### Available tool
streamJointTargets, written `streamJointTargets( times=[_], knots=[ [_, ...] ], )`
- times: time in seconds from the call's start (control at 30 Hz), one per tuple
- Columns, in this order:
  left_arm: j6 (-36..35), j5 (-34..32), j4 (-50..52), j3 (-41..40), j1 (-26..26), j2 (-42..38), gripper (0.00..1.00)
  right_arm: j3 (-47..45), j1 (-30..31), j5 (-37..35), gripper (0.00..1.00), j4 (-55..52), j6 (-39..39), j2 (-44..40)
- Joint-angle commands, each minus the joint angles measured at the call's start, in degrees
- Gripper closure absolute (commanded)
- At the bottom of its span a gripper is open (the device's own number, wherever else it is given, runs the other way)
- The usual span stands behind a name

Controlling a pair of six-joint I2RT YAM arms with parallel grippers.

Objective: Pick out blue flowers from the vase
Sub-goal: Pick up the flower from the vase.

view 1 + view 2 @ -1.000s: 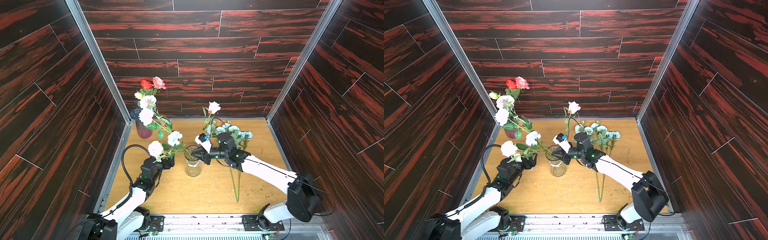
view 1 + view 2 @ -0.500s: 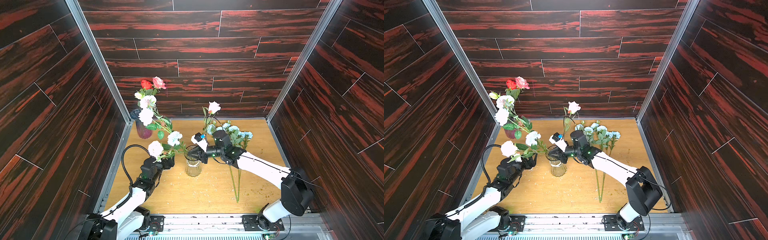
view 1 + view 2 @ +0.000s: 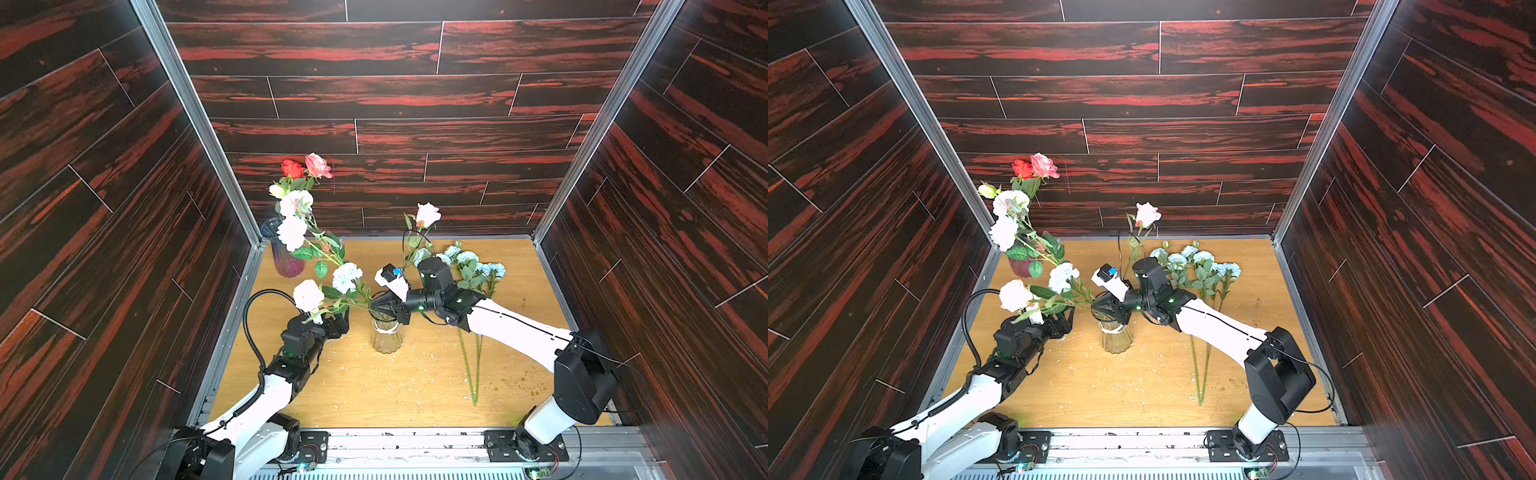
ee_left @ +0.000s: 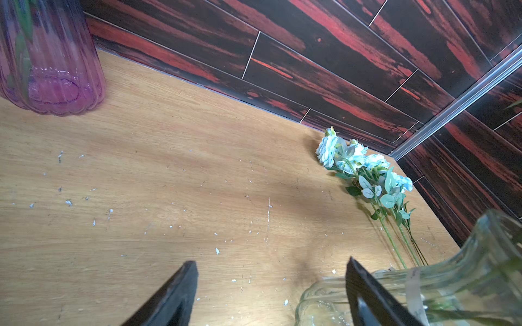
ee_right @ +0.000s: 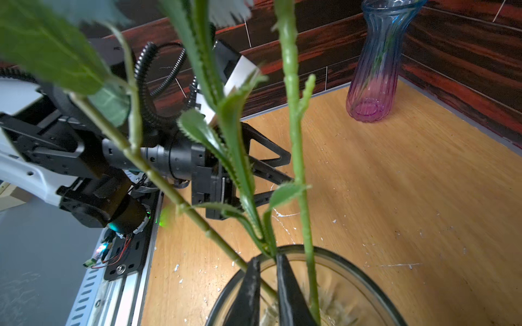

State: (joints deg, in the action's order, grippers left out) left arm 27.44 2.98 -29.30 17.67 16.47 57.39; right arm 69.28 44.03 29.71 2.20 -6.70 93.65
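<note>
The clear glass vase (image 3: 386,338) (image 3: 1116,340) stands mid-table. A spray of white and pale blue-white blooms (image 3: 347,276) leans out of it to the left, next to an upright cream-pink rose (image 3: 427,214). My right gripper (image 3: 380,309) (image 5: 265,258) sits at the vase mouth (image 5: 353,262), shut on a thin green stem (image 5: 169,192) of that spray. More blue flowers (image 3: 469,262) (image 4: 353,161) lie flat on the table to the right. Left of the vase, my left gripper (image 3: 338,326) (image 4: 271,265) stands open and holds nothing, one finger (image 4: 364,288) close to the glass.
A purple-tinted vase (image 3: 284,262) (image 5: 372,70) with red and pink roses (image 3: 307,166) stands in the back left corner. Dark wood-pattern walls (image 3: 395,104) close in three sides. Small white flecks are scattered over the wooden table (image 3: 374,386).
My right gripper has moved left to the vase mouth and its fingers have drawn slightly closer together. The left arm has stayed still.
</note>
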Motion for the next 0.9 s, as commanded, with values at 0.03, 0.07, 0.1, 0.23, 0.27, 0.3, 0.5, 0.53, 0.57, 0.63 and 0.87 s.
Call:
streamJointTargets(
  times=[0.03, 0.07, 0.1, 0.23, 0.27, 0.3, 0.5, 0.53, 0.57, 0.63, 0.87],
  knots=[
    [-0.59, 0.44, -1.64, -0.53, 0.23, -0.08, 0.16, 2.3, 0.31, -2.02, 0.85, -2.57, -1.02, 1.71],
    [-0.59, 0.46, -1.64, -0.53, 0.21, -0.08, 0.16, 2.66, 0.31, -2.19, 0.85, -2.87, -1.12, 1.96],
    [-0.63, 0.53, -1.64, -0.53, 0.23, -0.06, 0.16, 2.79, 0.36, -2.2, 0.85, -3.02, -1.21, 2.03],
    [-0.72, 0.57, -1.68, -0.45, 0.21, 0.01, 0.16, 2.79, 0.38, -2.12, 0.82, -3.02, -1.23, 2.31],
    [-0.71, 0.62, -1.67, -0.44, 0.23, 0.09, 0.16, 2.79, 0.39, -2.05, 0.82, -2.99, -1.3, 2.4],
    [-0.72, 0.7, -1.66, -0.37, 0.23, 0.18, 0.16, 2.84, 0.39, -1.99, 0.82, -2.99, -1.3, 2.42],
    [-0.68, 0.92, -1.56, -0.03, 0.22, 0.67, 0.16, 2.8, 0.63, -1.41, 0.8, -2.9, -1.39, 2.92],
    [-0.76, 1.03, -1.55, 0.06, 0.21, 0.79, 0.16, 2.79, 0.63, -1.34, 0.79, -2.9, -1.39, 2.98],
    [-0.74, 1.1, -1.51, 0.13, 0.23, 0.88, 0.16, 2.71, 0.74, -1.33, 0.78, -2.9, -1.51, 3.01],
    [-0.76, 1.22, -1.46, 0.25, 0.23, 1.06, 0.16, 2.59, 0.77, -1.41, 0.76, -2.86, -1.5, 3.03],
    [-0.82, 1.39, -1.46, 0.43, 0.22, 1.33, 0.16, 2.44, 0.71, -1.5, 0.82, -2.87, -1.48, 2.81]
  ],
)
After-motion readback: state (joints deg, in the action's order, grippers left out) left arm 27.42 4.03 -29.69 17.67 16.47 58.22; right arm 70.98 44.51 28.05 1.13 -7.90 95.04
